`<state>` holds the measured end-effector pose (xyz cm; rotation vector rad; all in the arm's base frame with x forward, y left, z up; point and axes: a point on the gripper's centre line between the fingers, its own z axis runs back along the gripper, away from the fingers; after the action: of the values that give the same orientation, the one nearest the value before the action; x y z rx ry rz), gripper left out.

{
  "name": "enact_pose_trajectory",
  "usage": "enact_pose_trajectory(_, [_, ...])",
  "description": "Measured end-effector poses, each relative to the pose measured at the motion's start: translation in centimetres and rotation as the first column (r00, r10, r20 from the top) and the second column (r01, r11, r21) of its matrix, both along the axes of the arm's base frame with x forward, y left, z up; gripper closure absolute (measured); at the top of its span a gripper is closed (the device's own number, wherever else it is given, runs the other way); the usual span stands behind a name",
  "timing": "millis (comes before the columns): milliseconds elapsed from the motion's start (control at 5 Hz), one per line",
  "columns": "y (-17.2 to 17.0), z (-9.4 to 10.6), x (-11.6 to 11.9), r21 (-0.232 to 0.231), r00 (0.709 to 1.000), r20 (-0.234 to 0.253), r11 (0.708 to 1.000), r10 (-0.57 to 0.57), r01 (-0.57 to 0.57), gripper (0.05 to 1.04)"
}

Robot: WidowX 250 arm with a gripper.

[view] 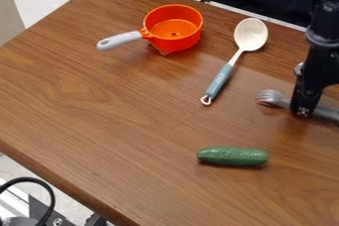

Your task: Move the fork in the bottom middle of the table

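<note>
- The fork (271, 97) is lying to the right of the spoon (250, 34), its tines pointing toward the spoon's handle.
- The gripper (303, 111) is hanging right of the spoon, its tip overlapping the fork just behind the tines; how far open it is, and whether it is holding the fork, I cannot tell.
- The spoon is lying aslant, its cream bowl facing up and its teal handle pointing toward the near side of the table (99, 121).
- The orange pan (173, 27) is sitting left of the spoon, its grey handle pointing away from it.
- The cucumber (233, 156) is lying nearer the camera than the spoon.
</note>
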<state>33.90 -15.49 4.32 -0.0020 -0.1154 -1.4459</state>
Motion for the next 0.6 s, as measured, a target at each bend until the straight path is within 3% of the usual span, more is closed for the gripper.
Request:
enact_pose_trajectory(200, [0.7, 2.8, 0.9, -0.005, 0.992, 0.104, 0.998, 0.069, -0.069, 0.971])
enact_pose_trajectory(400, [1.6, 3.7, 0.9, -0.001, 0.986, 0.107, 0.992, 0.125, -0.125, 0.971])
enact_pose_trajectory(600, [3.1, 5.2, 0.4, -0.011, 0.963, 0.127, 0.971, 0.238, -0.239, 0.971])
